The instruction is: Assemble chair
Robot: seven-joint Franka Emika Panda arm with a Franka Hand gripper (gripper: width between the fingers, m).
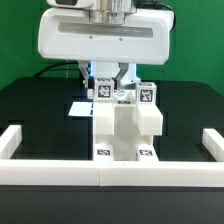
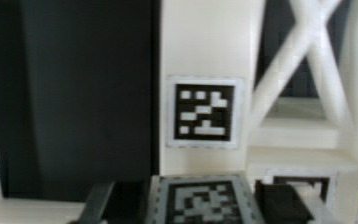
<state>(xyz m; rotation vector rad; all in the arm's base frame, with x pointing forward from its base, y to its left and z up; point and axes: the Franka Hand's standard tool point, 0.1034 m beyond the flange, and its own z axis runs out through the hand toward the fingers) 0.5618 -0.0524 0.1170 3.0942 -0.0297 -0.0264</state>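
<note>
Tool (image 1: 111, 82) clamped on chair (image 1: 126, 125) upper part; chair against front rail (image 1: 110, 170); black table (image 1: 40, 110) open either side.

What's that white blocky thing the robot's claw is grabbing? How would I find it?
Look at the black table with white rails along its edges. In the middle, under the big white robot head, stands the chair, a stack of chunky white blocks, with the gripper shut on its top. Unlike the plain rails, it carries small black-and-white square tags.
</note>
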